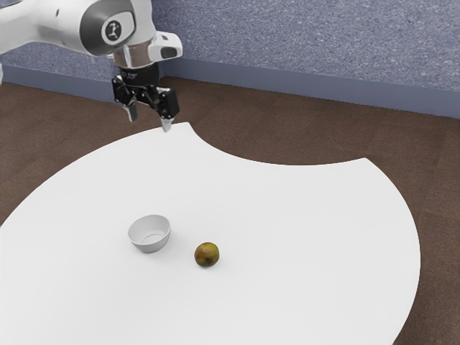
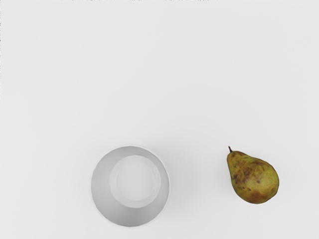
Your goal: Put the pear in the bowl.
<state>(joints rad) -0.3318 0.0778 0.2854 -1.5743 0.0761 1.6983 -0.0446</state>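
High over the far edge of the table, the gripper (image 1: 149, 123) hangs open in the exterior view, its two fingertips well apart with nothing between them. The pear (image 1: 207, 254) rests on the white table, a short way to the exterior view's right of the light grey bowl (image 1: 149, 234). A gap separates the two. In the wrist view the pear (image 2: 254, 179) lies on its side, greenish brown with a dark stem, beside the round bowl (image 2: 130, 219), which stands upright and holds nothing.
The white table (image 1: 309, 230) has a curved outline with a concave cut-out along its far side. Brown floor (image 1: 287, 133) and a speckled blue-grey wall (image 1: 309, 43) lie beyond it.
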